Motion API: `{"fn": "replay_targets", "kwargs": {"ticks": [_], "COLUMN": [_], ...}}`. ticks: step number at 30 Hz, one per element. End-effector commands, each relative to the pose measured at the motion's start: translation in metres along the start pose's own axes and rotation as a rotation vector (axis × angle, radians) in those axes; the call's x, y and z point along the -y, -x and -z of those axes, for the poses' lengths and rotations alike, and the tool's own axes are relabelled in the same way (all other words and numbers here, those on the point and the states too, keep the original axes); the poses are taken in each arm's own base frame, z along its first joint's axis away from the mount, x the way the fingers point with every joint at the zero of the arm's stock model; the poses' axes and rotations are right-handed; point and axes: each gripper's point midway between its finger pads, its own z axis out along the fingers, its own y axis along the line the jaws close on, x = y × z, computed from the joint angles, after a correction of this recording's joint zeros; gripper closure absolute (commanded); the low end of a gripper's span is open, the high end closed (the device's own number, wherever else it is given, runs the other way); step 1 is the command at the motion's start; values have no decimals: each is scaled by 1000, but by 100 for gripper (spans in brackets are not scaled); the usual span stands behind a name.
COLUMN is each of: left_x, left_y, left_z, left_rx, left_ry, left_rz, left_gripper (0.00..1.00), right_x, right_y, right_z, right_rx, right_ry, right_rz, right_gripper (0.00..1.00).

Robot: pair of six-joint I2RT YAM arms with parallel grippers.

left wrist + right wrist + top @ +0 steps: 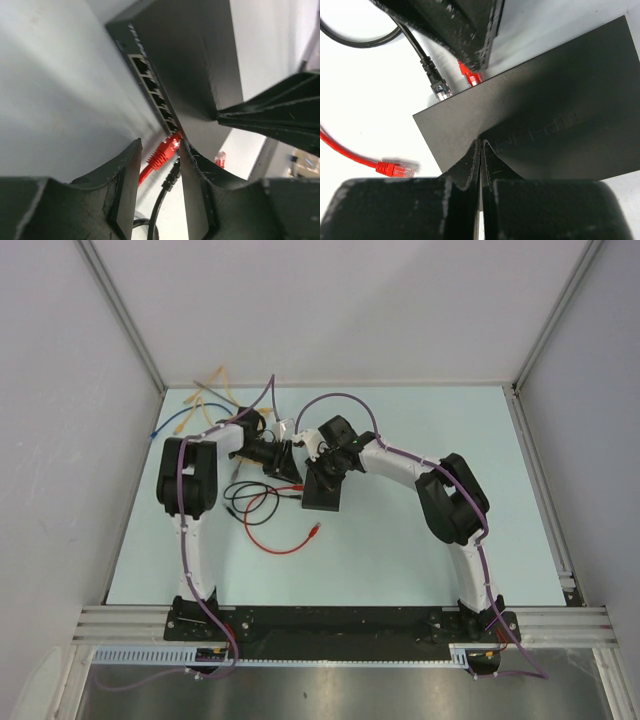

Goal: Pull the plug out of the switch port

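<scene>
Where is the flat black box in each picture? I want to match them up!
Top external: the black box lies near the middle of the table.
Left wrist: it fills the top middle, with its row of sockets along the left edge.
Right wrist: it covers the right half.
Shared landmark: the red plug at the box's edge shows in both wrist views. I cannot make it out from the top.
</scene>
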Motion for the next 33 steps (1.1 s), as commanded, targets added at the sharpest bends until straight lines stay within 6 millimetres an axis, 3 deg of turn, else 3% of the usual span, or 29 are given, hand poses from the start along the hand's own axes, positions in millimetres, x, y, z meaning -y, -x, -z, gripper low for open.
{"fn": "replay_targets", "kwargs": {"ticks": [1,13,20,25,33], "left_x": [6,5,6,8,14], "left_y": [1,-23,-25,-21,-35], "left_z": [-1,-9,-14,-21,-26], "left_rx": [-11,-81,-87,-95,-157], "left_ry": [-75,-137,-153,-154,-189], "left_rz": [-73,-44,-27,-43,-67], "left_gripper": [59,68,68,62,66], "right_x": [0,1,0,2,2], "right_y": [-24,-26,-26,-26,-25], "right_z": [-4,-7,-9,-7,-7], "right_rx": [-70,-74,-75,-73,-70], "right_ry": [-4,-4,2,-2,-5], "right_rz": [-24,-26,-26,-26,-23], "right_gripper": [100,100,100,100,100]}}
